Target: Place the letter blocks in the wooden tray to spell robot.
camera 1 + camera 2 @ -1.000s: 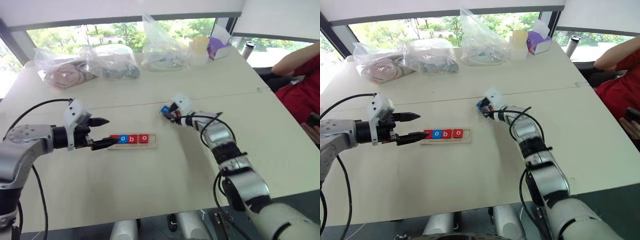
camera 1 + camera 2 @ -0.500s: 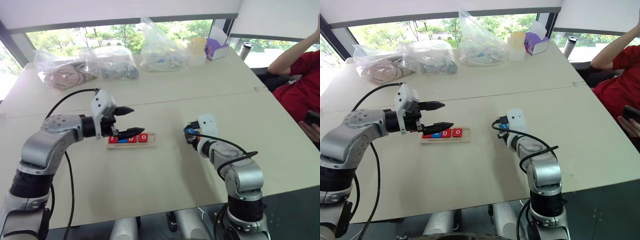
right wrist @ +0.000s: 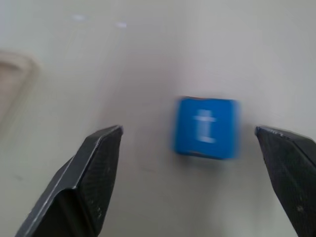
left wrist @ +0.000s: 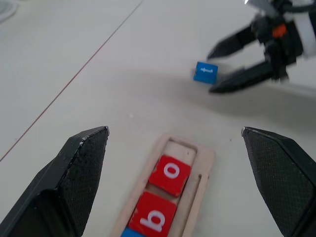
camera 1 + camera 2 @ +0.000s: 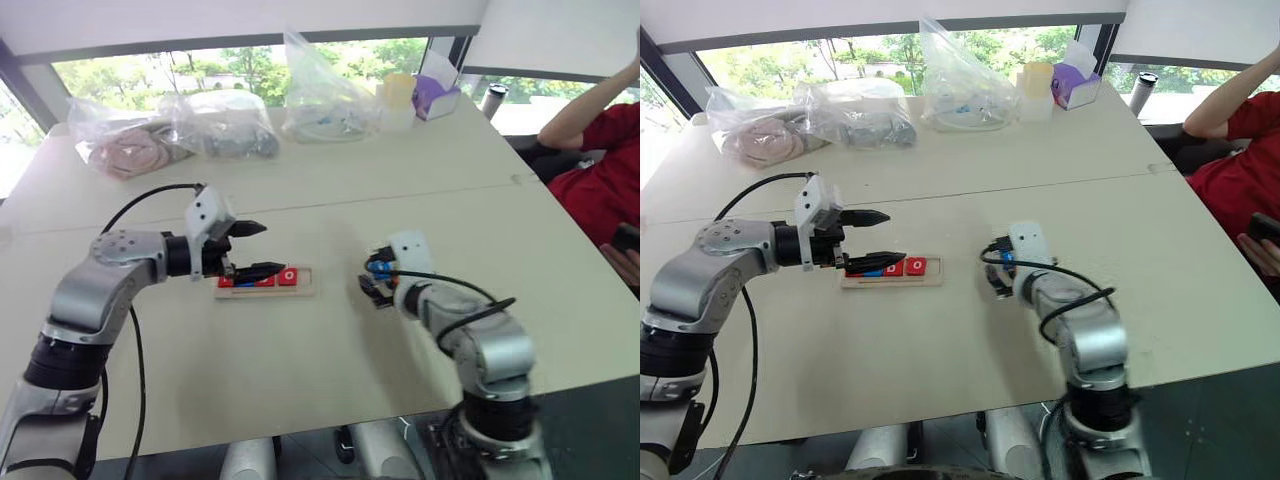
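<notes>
Left wrist view looks down on the wooden tray [image 4: 170, 190], which serves as the landmark for everything else. In it lie a red tile with a white "o" [image 4: 171, 174], then a red "b" tile [image 4: 153, 217] a small gap away from it, and the edge of a blue tile [image 4: 129, 233] next along. The slot at the tray's end beyond the "o" is bare wood. The left gripper [image 4: 177, 163] hangs over this end of the tray with its two black fingers [image 4: 81, 170] spread wide, one on each side of the tray and touching neither the tray nor any tile.

Well apart from the tray, out past its bare end, the blue "t" tile [image 4: 205, 71] lies flat on the pale table [image 4: 74, 59]. The right gripper [image 4: 232, 66] points at it, fingers parted, with the tile near the fingertips and free of both.

From the right wrist camera the "t" tile [image 3: 205, 128] sits between the spread fingers [image 3: 94, 168], nearer one of them, with table showing on either side, so nothing is pinched.

Seen from the head camera, the tray [image 5: 265, 282] lies just under the left gripper [image 5: 258, 250], and the right gripper [image 5: 374, 284] is to the tray's right. Far behind the tray, clear plastic bags [image 5: 180, 128] line the table's window edge, and a person's red sleeve [image 5: 600, 170] shows beyond the table's right corner.
</notes>
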You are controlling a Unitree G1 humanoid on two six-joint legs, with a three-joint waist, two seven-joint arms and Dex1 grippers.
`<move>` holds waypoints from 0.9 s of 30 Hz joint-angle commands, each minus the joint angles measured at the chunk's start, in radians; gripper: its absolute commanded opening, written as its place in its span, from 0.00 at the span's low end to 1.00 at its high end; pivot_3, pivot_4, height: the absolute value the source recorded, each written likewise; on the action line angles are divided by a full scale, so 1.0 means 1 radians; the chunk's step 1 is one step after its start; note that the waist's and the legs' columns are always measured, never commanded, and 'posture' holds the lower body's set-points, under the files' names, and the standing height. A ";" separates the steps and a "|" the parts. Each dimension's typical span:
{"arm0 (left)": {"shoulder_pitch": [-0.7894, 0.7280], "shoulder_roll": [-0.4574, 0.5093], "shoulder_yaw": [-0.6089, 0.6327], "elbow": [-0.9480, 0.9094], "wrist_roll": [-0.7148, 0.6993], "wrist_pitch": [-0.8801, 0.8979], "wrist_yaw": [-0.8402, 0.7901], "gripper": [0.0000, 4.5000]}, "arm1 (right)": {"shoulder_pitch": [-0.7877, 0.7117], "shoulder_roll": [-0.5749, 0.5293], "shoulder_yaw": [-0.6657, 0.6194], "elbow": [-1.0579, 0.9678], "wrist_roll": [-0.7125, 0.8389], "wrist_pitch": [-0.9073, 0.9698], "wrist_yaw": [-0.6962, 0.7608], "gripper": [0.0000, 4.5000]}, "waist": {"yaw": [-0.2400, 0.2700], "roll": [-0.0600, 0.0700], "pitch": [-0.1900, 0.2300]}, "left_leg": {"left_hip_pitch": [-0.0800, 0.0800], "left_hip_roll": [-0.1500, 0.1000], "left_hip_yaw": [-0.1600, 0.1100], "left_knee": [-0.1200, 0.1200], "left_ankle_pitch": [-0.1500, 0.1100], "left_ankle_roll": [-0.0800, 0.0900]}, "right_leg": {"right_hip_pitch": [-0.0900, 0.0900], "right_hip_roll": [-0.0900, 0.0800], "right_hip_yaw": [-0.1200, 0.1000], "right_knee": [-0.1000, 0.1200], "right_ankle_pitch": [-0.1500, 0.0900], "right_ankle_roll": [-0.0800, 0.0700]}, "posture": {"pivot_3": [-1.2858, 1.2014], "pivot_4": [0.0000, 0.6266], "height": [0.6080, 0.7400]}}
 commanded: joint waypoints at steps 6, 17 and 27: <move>0.004 0.083 0.034 -0.040 -0.042 0.028 -0.099 1.00 | -0.008 -0.389 -0.059 0.151 0.232 -0.591 0.673 0.99 | 0.000 -0.001 0.000 | 0.001 0.001 -0.002 -0.003 -0.001 0.001 | 0.000 0.003 0.000 -0.001 -0.001 0.001 | 0.52 0.24 0.99; 0.102 0.152 0.110 -0.234 -0.158 0.152 -0.066 1.00 | -0.284 -0.355 0.163 1.000 0.024 -1.287 0.980 0.99 | -0.005 -0.003 0.002 | 0.002 0.001 0.000 0.000 -0.001 0.002 | 0.001 0.003 0.002 0.000 -0.001 0.001 | 0.52 0.24 0.99; 0.178 0.175 0.175 -0.281 -0.183 0.183 -0.011 1.00 | -0.424 -0.288 0.167 1.334 -0.027 -1.466 1.090 0.59 | 0.000 -0.003 0.003 | 0.001 0.001 -0.001 0.000 -0.001 0.002 | 0.001 0.003 0.002 0.002 0.000 0.002 | 0.52 0.24 0.99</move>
